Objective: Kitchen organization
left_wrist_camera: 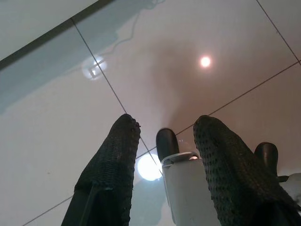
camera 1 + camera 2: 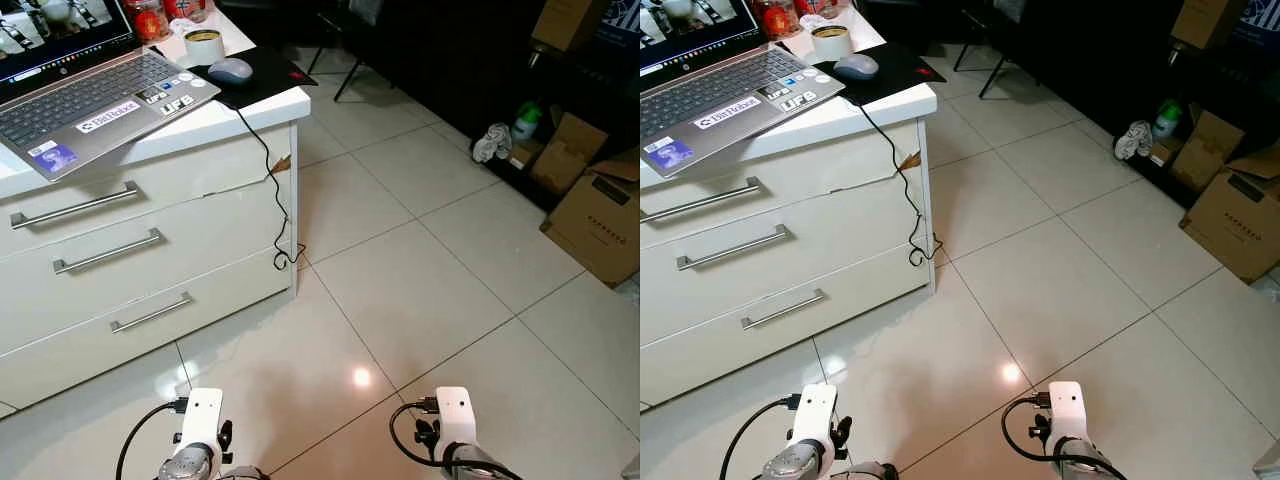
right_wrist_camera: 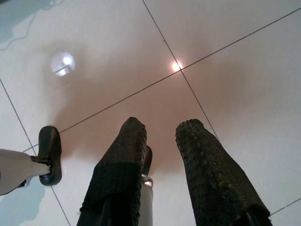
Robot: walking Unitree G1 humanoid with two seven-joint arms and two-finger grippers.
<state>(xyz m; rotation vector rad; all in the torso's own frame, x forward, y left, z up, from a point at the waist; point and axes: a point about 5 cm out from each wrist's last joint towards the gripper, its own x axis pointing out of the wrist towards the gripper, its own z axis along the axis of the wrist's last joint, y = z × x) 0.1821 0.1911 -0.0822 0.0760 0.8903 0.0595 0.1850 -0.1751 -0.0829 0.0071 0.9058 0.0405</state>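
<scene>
Claws hang low in front of me, both idle over the tiled floor (image 2: pixel 430 270): the left claw (image 1: pixel 164 132) has its two black fingers spread with a gap between them and nothing held, and the right claw (image 3: pixel 162 127) is the same, parted and empty. In the head views I see only the white wrist ends of the arms at the bottom edge, with black cables looping beside them. Further on my left stands a white cabinet with three drawers (image 2: pixel 120 255), each with a metal bar handle, all closed. On its worktop (image 2: pixel 255 108) lies an open laptop (image 2: pixel 95 100) with stickers on the palm rest, overhanging the front edge a little. Beside it a grey mouse (image 2: pixel 231 70) sits on a black mat (image 2: pixel 262 70), and its cable (image 2: pixel 278 200) drops down the cabinet corner. Behind the mouse stands a white roll of tape (image 2: pixel 203 45). Far on the right, cardboard boxes (image 2: pixel 600 215) and a green bottle (image 2: pixel 526 122) rest by a dark shelf.
</scene>
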